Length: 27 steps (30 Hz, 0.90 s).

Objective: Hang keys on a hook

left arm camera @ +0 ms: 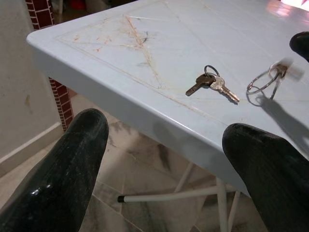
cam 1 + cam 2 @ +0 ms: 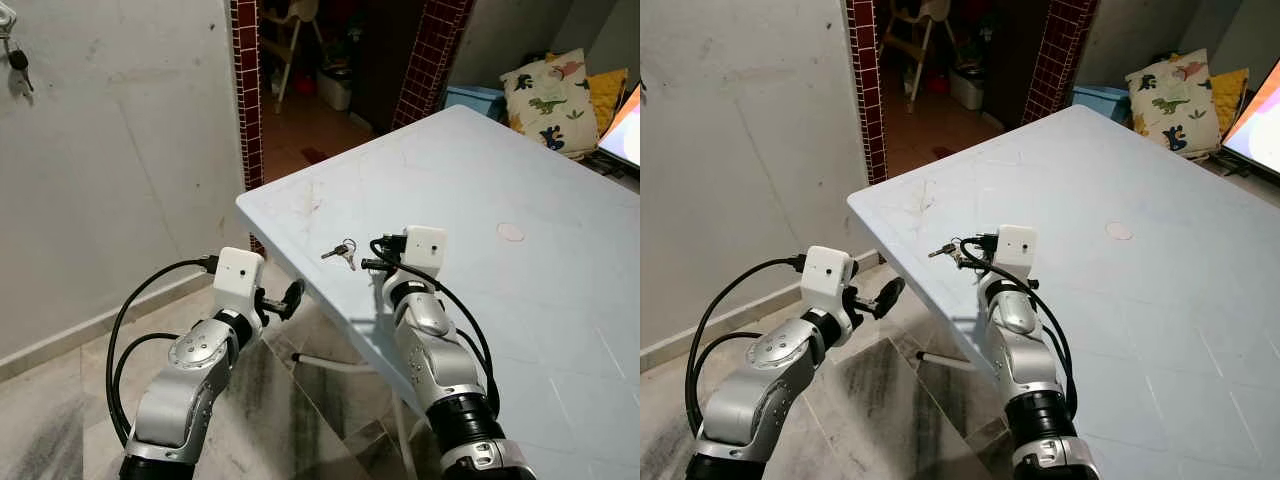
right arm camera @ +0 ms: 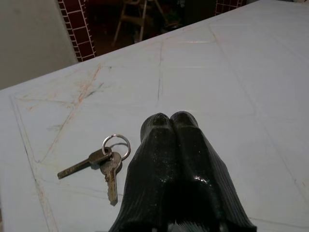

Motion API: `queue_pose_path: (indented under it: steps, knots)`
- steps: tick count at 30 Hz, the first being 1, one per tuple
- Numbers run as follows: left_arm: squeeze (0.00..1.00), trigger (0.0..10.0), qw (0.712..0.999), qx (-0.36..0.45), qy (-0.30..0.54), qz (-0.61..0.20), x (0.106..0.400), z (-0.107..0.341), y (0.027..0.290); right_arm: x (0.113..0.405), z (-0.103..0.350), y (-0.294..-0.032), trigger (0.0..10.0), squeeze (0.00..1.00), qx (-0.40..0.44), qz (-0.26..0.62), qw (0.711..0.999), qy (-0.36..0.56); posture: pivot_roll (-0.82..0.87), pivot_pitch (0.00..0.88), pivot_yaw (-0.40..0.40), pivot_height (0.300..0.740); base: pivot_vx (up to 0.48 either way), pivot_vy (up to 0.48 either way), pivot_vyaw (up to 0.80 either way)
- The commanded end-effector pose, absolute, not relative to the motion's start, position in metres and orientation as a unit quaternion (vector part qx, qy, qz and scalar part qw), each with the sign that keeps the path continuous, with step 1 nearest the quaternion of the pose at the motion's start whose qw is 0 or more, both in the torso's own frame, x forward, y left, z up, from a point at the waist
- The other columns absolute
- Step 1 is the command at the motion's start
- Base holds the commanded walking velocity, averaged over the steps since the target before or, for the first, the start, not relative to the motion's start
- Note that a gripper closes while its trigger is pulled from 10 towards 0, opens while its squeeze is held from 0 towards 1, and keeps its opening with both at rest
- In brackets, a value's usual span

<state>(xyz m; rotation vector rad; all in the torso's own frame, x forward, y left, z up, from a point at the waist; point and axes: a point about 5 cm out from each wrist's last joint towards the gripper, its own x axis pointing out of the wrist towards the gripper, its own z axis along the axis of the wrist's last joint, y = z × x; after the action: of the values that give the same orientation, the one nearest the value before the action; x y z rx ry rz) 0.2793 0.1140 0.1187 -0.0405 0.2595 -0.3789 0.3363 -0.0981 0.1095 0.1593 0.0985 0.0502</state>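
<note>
Right now my right gripper [image 3: 171, 118] hangs over the table [image 2: 520, 320] with its two black fingers pressed together and a key ring hanging from them, tips just beside the keys [image 3: 104, 162]. In the right wrist view the keys lie a little to one side of the fingertips rather than dead ahead, two keys on one ring, fanned apart, the darker one pointing away from the fingers and the lighter one running roughly alongside them. From the head camera the bunch sits near the table's corner edge, slightly toward my left of the right gripper. My left gripper [image 1: 164, 159] hangs off the table, outside that edge, its fingers spread wide and empty, looking across at the keys from the other side. So the right arm is plainly the nearer one. Farther out, on the wall [image 2: 120, 150] at my left, another key [image 2: 18, 62] already hangs high up, presumably where the hook is.
</note>
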Motion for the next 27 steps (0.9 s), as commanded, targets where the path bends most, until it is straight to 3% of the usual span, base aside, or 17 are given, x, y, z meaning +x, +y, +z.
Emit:
queue_pose_path:
  steps: [1, 10, 11, 14, 15, 27]
  knots:
    - [0.00, 10.0, 0.973, -0.021, 0.128, -0.191, 0.281, 0.119, 0.112, 0.338, 0.119, -0.098, 0.0, 0.00, 0.083, 0.029, 0.996, 0.034, 0.17, 0.018, -0.081, 0.740, 0.000, 0.000, 0.00]
    - [0.00, 10.0, 0.974, -0.020, 0.125, -0.191, 0.283, 0.119, 0.112, 0.334, 0.139, -0.088, 0.0, 0.00, 0.061, 0.082, 0.995, -0.005, 0.17, 0.009, -0.078, 0.740, 0.000, 0.000, 0.00]
    - [0.00, 10.0, 0.973, -0.020, 0.124, -0.192, 0.283, 0.119, 0.112, 0.331, 0.133, -0.088, 9.6, 0.00, 0.030, 0.092, 0.995, 0.006, 0.16, 0.005, -0.078, 0.740, 0.000, 0.000, 0.00]
    - [0.00, 10.0, 0.973, -0.021, 0.124, -0.193, 0.283, 0.119, 0.111, 0.326, 0.124, -0.088, 10.0, 0.00, -0.009, 0.105, 0.994, 0.026, 0.16, 0.005, -0.078, 0.740, 0.000, 0.000, 0.00]
    - [0.00, 10.0, 0.973, -0.021, 0.123, -0.194, 0.283, 0.119, 0.110, 0.323, 0.119, -0.089, 10.0, 1.00, -0.029, 0.115, 0.992, 0.030, 0.16, 0.004, -0.078, 0.740, 0.000, 0.000, 0.00]
    - [0.00, 10.0, 0.973, -0.022, 0.126, -0.194, 0.281, 0.118, 0.111, 0.318, 0.116, -0.103, 10.0, 1.00, -0.091, 0.163, 0.982, 0.016, 0.16, 0.014, -0.079, 0.740, 0.000, 0.000, 0.00]
